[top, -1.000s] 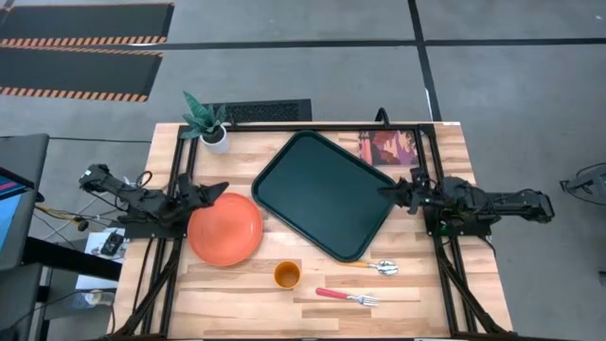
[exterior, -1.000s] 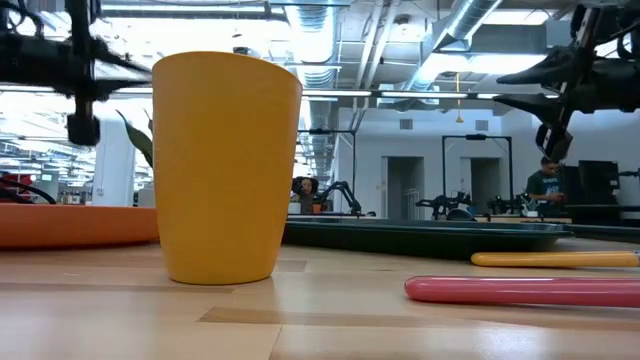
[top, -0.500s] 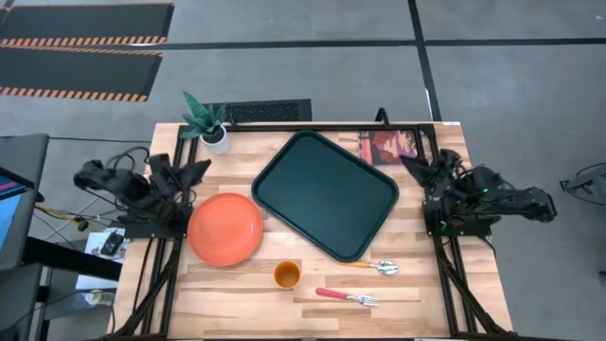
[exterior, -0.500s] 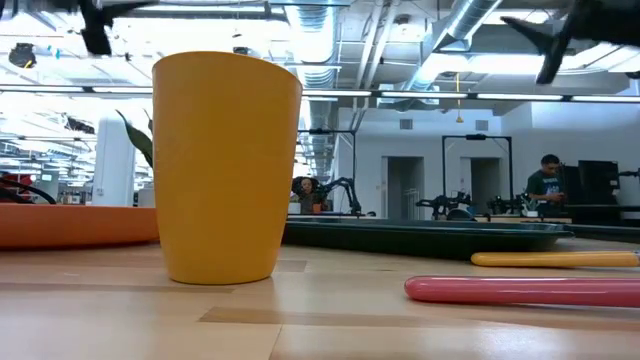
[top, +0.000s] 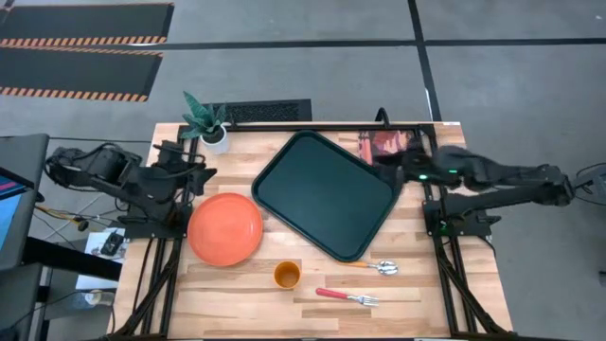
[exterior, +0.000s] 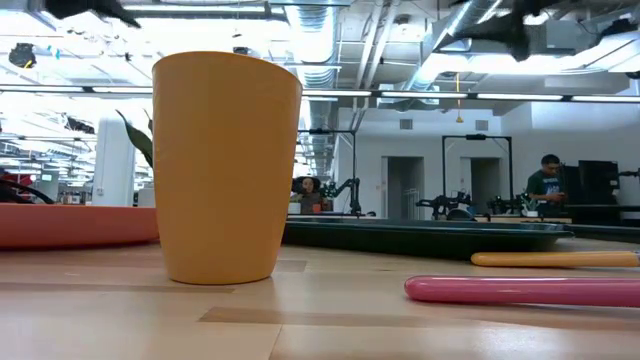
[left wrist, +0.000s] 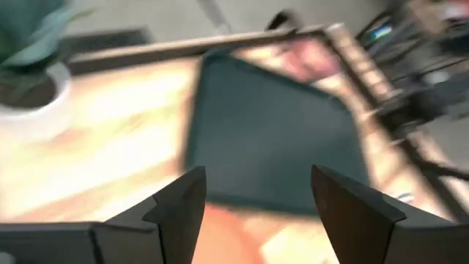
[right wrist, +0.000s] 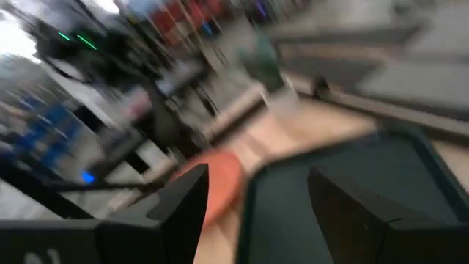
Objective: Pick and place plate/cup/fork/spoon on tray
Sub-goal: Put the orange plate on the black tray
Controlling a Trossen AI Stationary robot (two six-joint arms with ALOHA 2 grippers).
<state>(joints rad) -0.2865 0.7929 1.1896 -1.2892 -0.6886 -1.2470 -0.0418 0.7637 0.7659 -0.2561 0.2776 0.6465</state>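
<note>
The orange-red plate (top: 225,228) lies on the wooden table left of the dark green tray (top: 325,193). The orange-yellow cup (top: 287,275) stands upright near the front edge and fills the low view (exterior: 225,165). The spoon (top: 374,266) and the pink-handled fork (top: 346,296) lie flat to the cup's right. My left gripper (top: 201,171) is open and empty in the air, above the table beyond the plate's far left side. My right gripper (top: 382,170) is open and empty, high over the tray's right corner.
A potted plant (top: 208,123) stands at the far left corner. A reddish picture book (top: 388,144) lies at the far right, beside the tray. Bare wood shows between the plate and the plant and along the front edge.
Both grippers have gone up, opening wider and staying empty. My left gripper has left the plate's left edge and gone toward the far edge. My right gripper has swung from the tray's right edge toward the far edge, then left over the tray's corner. The task's things have kept still.
</note>
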